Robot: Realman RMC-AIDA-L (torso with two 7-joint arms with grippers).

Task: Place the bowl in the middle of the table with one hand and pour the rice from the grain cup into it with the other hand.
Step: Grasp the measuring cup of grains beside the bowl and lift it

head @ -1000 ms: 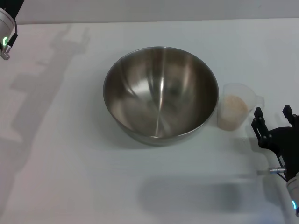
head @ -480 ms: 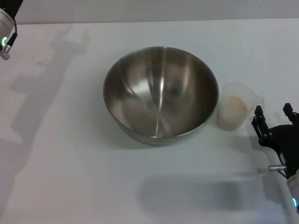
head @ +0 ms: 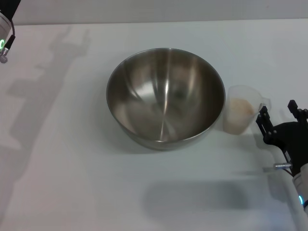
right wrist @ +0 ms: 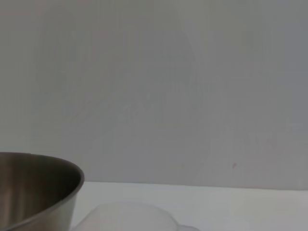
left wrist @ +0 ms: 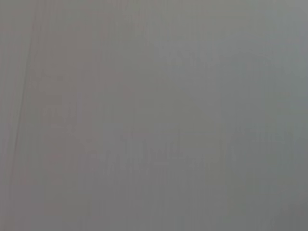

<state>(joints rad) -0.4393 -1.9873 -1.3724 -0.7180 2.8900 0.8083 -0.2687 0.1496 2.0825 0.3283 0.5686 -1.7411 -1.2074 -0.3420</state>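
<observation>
The bowl [head: 165, 97] sits about mid-table [head: 72, 183], empty and shiny inside, so the placing part looks done and the step in hand is picking up the cup [head: 242, 115]. That cup stands upright just beside the bowl at its three o'clock, nearly touching the rim, with rice [head: 240, 108] filling a good part of it. The right gripper [head: 280, 115] hovers close to the cup at its four o'clock, fingers spread apart and holding nothing, the near finger just by the cup's handle side. To do this well, I'd say it should close on the handle or the cup wall squarely, keeping the cup level so no grains spill, and avoid nudging it against the bowl. The left gripper [head: 4, 41] is parked far off at the bowl's ten o'clock; I cannot tell how its fingers stand.
</observation>
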